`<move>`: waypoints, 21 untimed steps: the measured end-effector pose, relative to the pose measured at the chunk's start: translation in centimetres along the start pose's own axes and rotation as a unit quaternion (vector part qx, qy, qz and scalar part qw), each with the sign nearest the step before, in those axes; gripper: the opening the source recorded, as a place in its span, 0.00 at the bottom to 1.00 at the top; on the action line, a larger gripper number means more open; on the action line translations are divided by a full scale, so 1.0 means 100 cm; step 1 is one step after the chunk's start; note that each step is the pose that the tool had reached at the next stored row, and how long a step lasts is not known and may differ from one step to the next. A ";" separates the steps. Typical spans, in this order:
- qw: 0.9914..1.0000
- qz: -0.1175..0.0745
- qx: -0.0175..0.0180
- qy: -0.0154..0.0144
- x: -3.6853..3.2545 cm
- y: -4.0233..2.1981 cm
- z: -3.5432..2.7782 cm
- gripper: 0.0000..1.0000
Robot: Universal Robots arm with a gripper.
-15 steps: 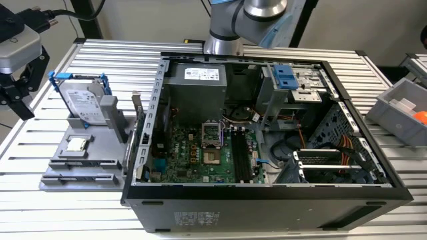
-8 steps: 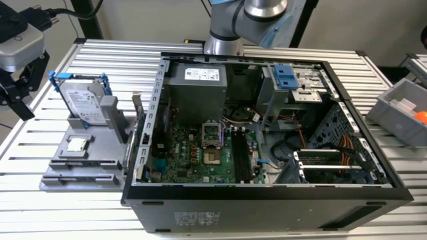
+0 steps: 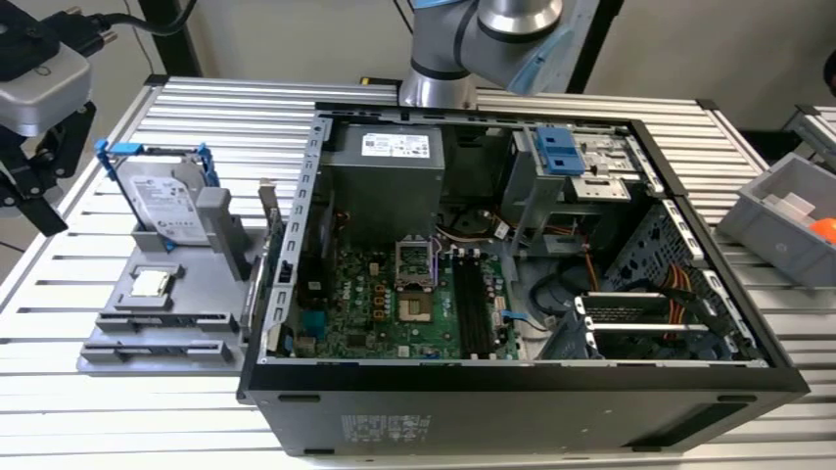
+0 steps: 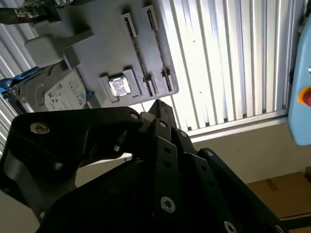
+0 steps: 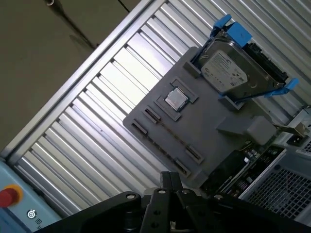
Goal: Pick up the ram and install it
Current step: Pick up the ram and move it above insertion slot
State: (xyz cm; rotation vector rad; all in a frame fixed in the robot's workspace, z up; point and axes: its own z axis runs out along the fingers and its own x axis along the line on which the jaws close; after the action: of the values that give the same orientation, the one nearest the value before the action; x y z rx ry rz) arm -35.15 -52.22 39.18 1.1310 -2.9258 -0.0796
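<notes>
Evidently the work stands at the reach for pickup. The pincer (image 3: 33,191) hangs high by the exterior view's left edge of the slatted surface (image 3: 78,411), apart from the grey tray (image 3: 196,299) and well apart from the open computer case (image 3: 523,380); in both wrist views it looks pressed together at the tip with nothing between, so it carries no part. The ram sits on the tray; the 2 long holders (image 3: 160,345) at the tray's front each hold a thin stick on edge, and the dark memory slots (image 3: 473,308) on the motherboard (image 3: 372,308) are too dim to show whether a stick stands in 1. The tray also carries a hard drive (image 3: 167,201) in a blue frame and a small square processor chip (image 3: 153,283); neither is the target. By my judgement, taking so thin a board calls for the pincer to spread, line up with the stick's long edges and descend squarely; a skewed grip could tilt it and spoil the seating.
</notes>
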 end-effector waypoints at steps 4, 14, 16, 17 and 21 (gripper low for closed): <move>1.000 -0.011 0.000 0.001 0.0000 0.0000 0.0000 0.00; 0.999 -0.043 0.000 0.002 0.0000 -0.0001 0.0000 0.00; 0.999 -0.051 0.000 0.002 0.0000 -0.0001 0.0000 0.00; 0.999 -0.055 0.000 0.002 0.0000 -0.0001 0.0000 0.00; 0.998 -0.070 0.001 0.001 -0.0001 -0.0001 0.0000 0.00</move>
State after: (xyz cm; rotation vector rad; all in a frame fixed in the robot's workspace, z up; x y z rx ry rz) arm -35.14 -52.22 39.19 1.3344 -2.8411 -0.0749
